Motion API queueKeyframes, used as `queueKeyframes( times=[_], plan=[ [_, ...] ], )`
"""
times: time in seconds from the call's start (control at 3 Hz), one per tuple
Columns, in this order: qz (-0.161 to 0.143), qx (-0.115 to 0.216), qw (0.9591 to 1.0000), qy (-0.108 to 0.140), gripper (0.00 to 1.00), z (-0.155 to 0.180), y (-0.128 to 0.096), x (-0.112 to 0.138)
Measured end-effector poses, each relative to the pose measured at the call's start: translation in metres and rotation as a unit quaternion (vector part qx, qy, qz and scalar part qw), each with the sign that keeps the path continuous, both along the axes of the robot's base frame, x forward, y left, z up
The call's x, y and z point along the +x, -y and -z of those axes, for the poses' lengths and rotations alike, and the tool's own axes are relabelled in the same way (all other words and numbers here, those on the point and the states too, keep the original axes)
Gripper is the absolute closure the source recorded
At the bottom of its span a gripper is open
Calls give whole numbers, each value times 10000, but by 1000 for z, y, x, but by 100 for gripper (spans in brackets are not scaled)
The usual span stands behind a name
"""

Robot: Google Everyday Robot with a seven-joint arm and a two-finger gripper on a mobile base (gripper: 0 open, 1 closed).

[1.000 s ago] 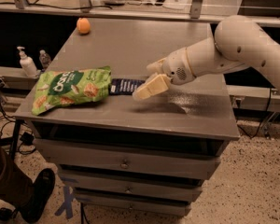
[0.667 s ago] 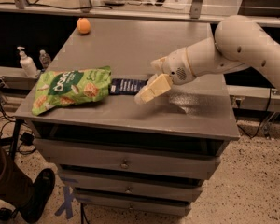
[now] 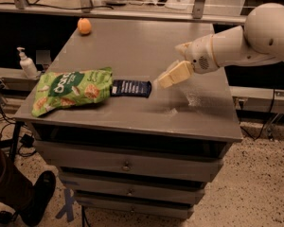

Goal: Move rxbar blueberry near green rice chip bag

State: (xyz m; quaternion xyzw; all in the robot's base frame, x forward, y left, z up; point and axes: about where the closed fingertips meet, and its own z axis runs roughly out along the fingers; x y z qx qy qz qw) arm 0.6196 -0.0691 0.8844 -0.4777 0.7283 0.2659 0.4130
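The rxbar blueberry (image 3: 130, 88), a small flat dark navy bar with faint white print, lies flat on the grey cabinet top (image 3: 146, 46). Its left end touches the right edge of the green rice chip bag (image 3: 71, 90), a crinkly bright green bag lying at the front left. My gripper (image 3: 169, 76), with cream fingers on a white arm, hovers just right of the bar and a little above the top. It holds nothing and is clear of the bar.
An orange ball (image 3: 84, 26) sits at the back left of the top. A soap dispenser bottle (image 3: 26, 64) stands on a ledge left of the cabinet. Drawers are below the front edge. A dark shoe (image 3: 35, 198) is on the floor at left.
My gripper has drawn back to the right and slightly up, away from the bar. The bar and the bag have stayed in place.
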Motion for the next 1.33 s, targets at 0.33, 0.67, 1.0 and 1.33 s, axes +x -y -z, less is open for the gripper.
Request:
queueKeyframes(
  times=[0.33,0.67,1.0,1.33],
  plan=[
    [537,-156,9974,464,0,-31,50,21],
    [1084,-316,9897,882,0,-62,102,29],
    [1622,-346,9787,1212,0,-91,154,27],
    [1670,-347,9775,1237,0,-93,159,27]
  ],
)
